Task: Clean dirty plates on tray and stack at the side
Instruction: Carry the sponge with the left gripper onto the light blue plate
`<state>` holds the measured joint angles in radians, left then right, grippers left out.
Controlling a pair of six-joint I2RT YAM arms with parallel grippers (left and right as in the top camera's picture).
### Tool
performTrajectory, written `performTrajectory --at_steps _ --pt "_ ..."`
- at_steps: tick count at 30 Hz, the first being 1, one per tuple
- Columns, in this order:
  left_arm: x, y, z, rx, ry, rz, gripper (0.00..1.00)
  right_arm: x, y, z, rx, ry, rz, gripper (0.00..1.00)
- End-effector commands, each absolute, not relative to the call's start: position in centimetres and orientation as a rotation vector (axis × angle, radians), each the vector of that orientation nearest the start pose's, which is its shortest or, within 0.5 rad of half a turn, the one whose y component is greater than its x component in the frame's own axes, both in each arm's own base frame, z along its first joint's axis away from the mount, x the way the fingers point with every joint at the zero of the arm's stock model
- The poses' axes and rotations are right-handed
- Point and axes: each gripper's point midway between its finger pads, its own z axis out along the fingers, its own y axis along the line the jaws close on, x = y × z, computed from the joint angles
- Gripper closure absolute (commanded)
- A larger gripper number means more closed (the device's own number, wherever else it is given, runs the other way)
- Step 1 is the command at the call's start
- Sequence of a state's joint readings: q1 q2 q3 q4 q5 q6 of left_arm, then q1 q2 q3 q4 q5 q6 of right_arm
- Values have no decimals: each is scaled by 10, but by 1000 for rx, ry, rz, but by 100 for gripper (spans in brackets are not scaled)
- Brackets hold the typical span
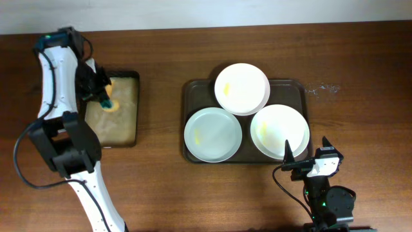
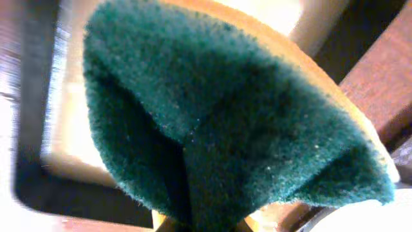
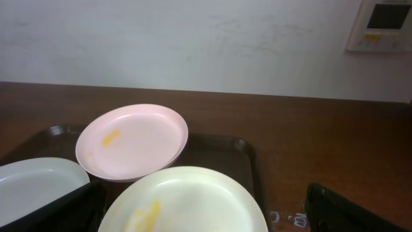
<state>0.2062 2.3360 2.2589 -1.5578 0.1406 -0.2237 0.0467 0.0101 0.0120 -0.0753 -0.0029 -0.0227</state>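
Three pale plates lie on the dark brown tray: one at the back, one front left, one front right. Each bears a faint yellow smear. My left gripper is shut on a green-and-yellow sponge over the small black tray; the sponge's green face fills the left wrist view. My right gripper is open and empty, just in front of the front right plate. The right wrist view also shows the back plate and the tray's rim.
A smaller black tray with a tan liner stands at the left of the wooden table. A wall with a white control panel rises behind the table.
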Motion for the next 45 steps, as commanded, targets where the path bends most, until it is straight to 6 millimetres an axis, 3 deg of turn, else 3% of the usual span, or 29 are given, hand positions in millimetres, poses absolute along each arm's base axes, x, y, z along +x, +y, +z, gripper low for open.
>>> performTrajectory --at_steps 1,4,6,7,11,13,15,17,18,20,25,28,31,33,35,38,40,41,45 --pt "430 82 122 -602 3082 27 100 246 12 155 -54 1649 20 2" --pt "423 69 76 -575 3150 26 100 246 12 155 -54 1649 20 2" --pt "416 66 67 -568 3180 29 100 246 12 155 -54 1649 20 2" --pt "416 67 71 -570 3178 30 100 246 12 155 -54 1649 20 2" --pt "417 65 121 -586 3137 -37 100 246 12 155 -54 1649 20 2" --pt "417 58 128 -568 3134 -55 100 246 12 155 -54 1649 20 2" --pt "417 59 112 -538 3157 26 100 246 12 155 -54 1649 20 2" --pt "410 51 73 -511 3211 47 100 246 12 155 -54 1649 20 2" --pt "406 49 62 -510 3229 48 100 246 12 155 -54 1649 20 2" --pt "404 53 64 -524 3232 55 100 246 12 155 -55 1649 20 1" --pt "410 81 156 -680 3077 117 100 246 12 155 -55 1649 20 2" --pt "428 42 242 -562 2840 -217 100 246 12 155 -54 1649 20 2" --pt "418 5 286 -474 2747 -375 100 246 12 155 -54 1649 20 2" --pt "414 -29 294 -369 2752 -451 100 246 12 155 -54 1649 20 2" --pt "408 -65 289 -257 2794 -475 100 246 12 155 -54 1649 20 2" --pt "381 -137 251 -32 2962 -491 100 246 12 155 -55 1649 20 1" --pt "365 -172 212 22 3064 -423 100 246 12 155 -54 1649 20 1" --pt "358 -191 183 26 3100 -343 100 246 12 155 -55 1649 20 2" --pt "335 -233 118 -28 3140 -237 100 246 12 155 -54 1649 20 2"
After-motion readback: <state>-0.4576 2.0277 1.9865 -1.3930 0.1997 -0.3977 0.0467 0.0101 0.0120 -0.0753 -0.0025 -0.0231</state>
